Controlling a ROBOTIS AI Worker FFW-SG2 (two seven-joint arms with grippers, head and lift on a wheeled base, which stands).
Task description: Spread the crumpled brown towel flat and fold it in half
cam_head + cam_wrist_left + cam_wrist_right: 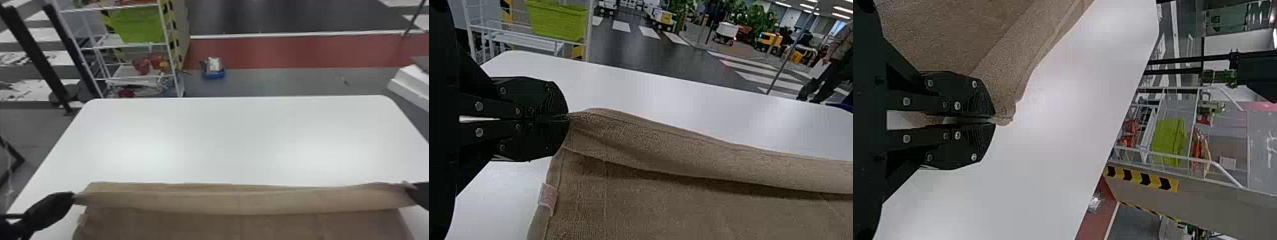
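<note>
Head view: brown towel [239, 204] at the near side of the table [236, 127], a band stretched crosswise. Left gripper [568, 117] clenched on its left corner, right gripper [995, 120] on its right. Judged light, soft, limp, liable to sag mid-span; advise gripping both corners, evenly tensioned.

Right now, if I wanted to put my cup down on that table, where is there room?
The white table is bare from its far edge down to the brown towel, across nearly its whole width. The near side is crowded: the towel spreads there, with the left gripper and the right gripper clamped on its two ends.
</note>
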